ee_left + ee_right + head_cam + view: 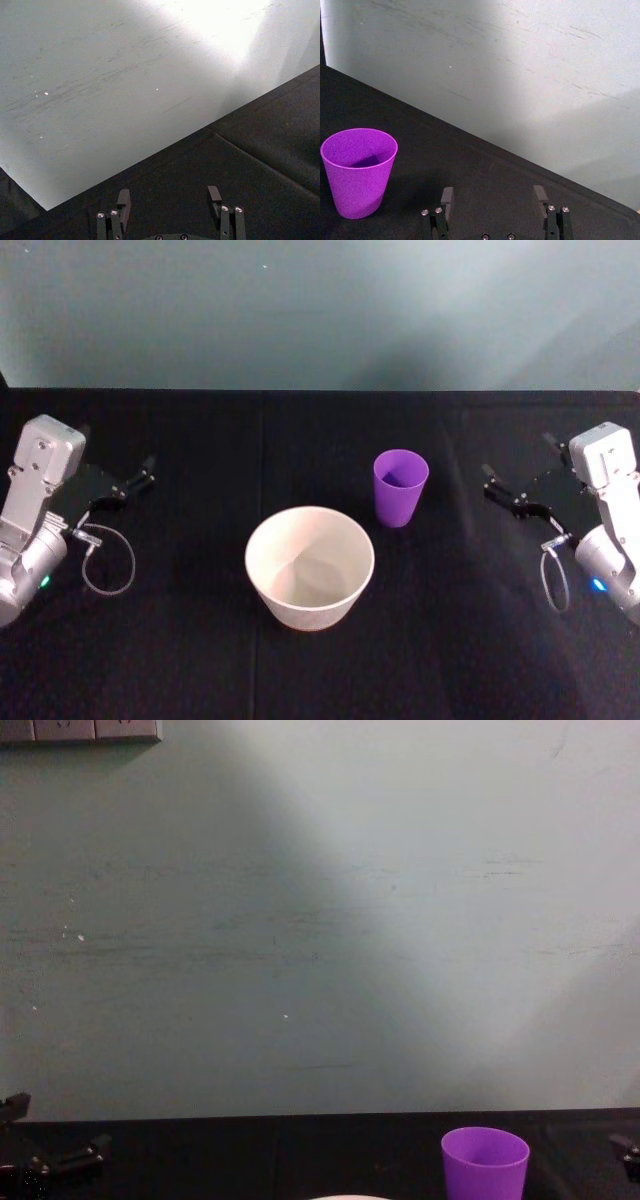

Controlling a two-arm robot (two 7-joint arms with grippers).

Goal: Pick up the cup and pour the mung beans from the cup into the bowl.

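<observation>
over black cloth (180, 660), holding left gripper (169, 196) and right gripper (493, 194) wide-jawed either side of the cup (400, 487); preparing a right-side grasp

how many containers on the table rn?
2. The purple cup stands right of centre, toward the right gripper; the white bowl sits nearer the robot, just left of the cup, apart from it. The left gripper and right gripper wait open at the sides.

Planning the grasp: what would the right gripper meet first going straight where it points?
Probably nothing before the wall: the right gripper points past the cup, over the black table; depth is unclear.
</observation>
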